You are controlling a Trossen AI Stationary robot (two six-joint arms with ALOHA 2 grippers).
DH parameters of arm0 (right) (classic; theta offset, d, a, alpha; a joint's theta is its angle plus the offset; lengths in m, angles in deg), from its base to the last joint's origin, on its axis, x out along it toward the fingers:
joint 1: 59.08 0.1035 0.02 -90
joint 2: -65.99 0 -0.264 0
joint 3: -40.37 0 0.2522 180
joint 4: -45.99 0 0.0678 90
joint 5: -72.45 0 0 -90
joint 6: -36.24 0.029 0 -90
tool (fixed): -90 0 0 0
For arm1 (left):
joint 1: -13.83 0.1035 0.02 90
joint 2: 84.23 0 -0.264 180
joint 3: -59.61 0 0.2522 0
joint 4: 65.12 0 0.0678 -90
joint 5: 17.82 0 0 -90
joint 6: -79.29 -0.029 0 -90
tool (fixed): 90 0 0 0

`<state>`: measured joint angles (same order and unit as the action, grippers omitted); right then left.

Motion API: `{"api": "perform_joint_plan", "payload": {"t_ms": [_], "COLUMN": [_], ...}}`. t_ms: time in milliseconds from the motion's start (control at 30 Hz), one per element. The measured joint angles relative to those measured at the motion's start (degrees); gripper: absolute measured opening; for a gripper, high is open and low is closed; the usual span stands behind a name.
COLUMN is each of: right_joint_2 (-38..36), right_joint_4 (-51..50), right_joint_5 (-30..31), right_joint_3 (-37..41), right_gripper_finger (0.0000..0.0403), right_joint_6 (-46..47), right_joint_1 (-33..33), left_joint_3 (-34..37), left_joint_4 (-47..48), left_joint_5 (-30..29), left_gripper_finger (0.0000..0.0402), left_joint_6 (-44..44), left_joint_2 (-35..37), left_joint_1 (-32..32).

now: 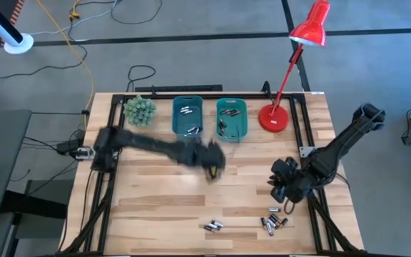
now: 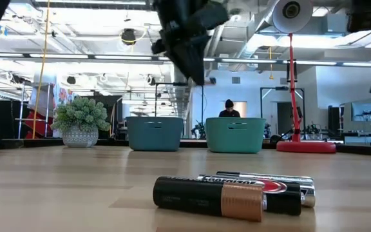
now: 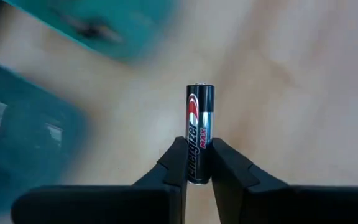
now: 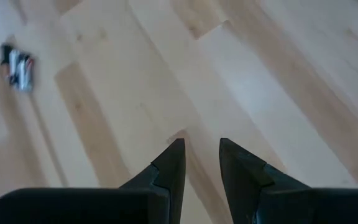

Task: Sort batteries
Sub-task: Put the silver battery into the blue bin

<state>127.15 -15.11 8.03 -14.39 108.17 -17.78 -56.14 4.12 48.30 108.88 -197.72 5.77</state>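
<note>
A big open robotics lab: beyond the left pincer run exposed ceiling ducts, strip lights and metal rigs, with a person seated behind the wooden worktop on a concrete floor.

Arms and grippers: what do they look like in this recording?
Both arms are dark, jointed links. The left gripper and right gripper each end in two matte black, wedge-shaped fingers tapering to angular tips. A small yellow mark shows on the left gripper in the high view.
</note>
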Motion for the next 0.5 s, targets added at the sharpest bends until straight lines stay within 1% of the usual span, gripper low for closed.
{"api": "perform_joint_plan", "payload": {"t_ms": [100,200,267,367,433,500], "right_joint_2": [0.0,0.0,0.0,0.0,0.0,0.0], "right_joint_4": [-0.2,-0.2,-0.2,-0.2,-0.1,-0.1], "right_joint_5": [0.0,0.0,0.0,0.0,0.0,0.0], "right_joint_3": [0.0,0.0,0.0,0.0,0.0,0.0], "right_gripper_finger": [0.0116,0.0116,0.0116,0.0116,0.0116,0.0116], "right_joint_6": [1.7,3.6,4.7,5.0,5.3,7.2], "right_joint_1": [-2.7,-5.2,-6.7,-8.7,-9.8,-10.7], "left_joint_3": [-0.1,-0.1,-0.1,2.4,6.4,11.1], "left_joint_4": [0.3,1.0,1.6,0.2,-1.6,-4.0], "left_joint_5": [0.0,1.7,3.9,9.9,14.5,17.8], "left_gripper_finger": [0.0038,0.0038,0.0038,0.0038,0.0038,0.0038], "left_joint_6": [-9.0,-17.5,-22.5,-27.5,-29.0,-29.5], "left_joint_2": [3.8,5.5,5.9,6.2,6.1,5.8], "left_joint_1": [6.6,12.8,17.1,23.6,27.6,30.9]}}
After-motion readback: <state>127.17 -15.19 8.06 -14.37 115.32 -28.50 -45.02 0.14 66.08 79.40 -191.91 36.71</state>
